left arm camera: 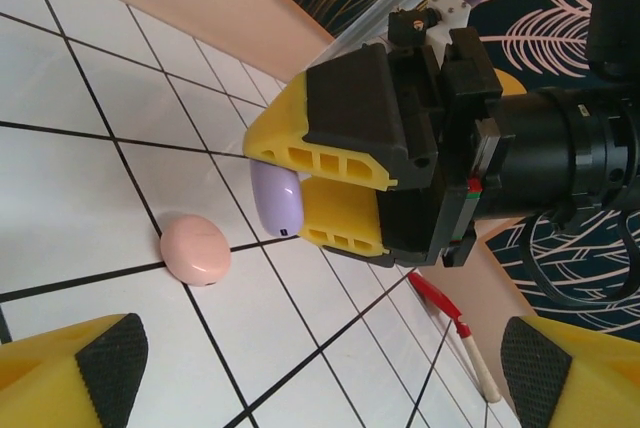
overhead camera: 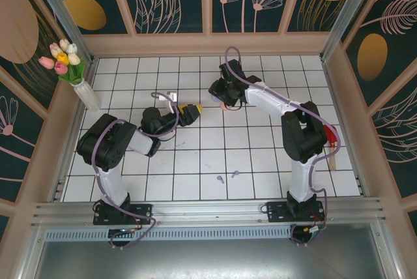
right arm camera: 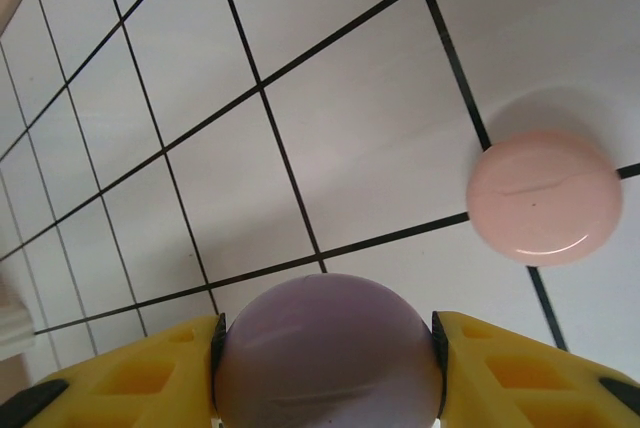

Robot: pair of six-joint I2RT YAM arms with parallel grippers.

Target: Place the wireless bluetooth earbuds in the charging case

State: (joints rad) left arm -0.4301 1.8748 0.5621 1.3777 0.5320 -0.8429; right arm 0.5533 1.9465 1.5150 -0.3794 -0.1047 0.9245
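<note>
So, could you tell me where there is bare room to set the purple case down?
Bare tiles lie mid-table, between the left hand, the right hand and the earbuds, and along the back wall right of the vase. It is crowded around the pink case, where both hands and the purple case meet.

- You have a white ribbed vase (overhead camera: 86, 94) of pink, yellow and white tulips (overhead camera: 62, 57) standing in the far-left corner of the white tiled surface (overhead camera: 195, 155).
- Your red-and-cream stick-like tool (overhead camera: 333, 142) lies along the right edge.
</note>
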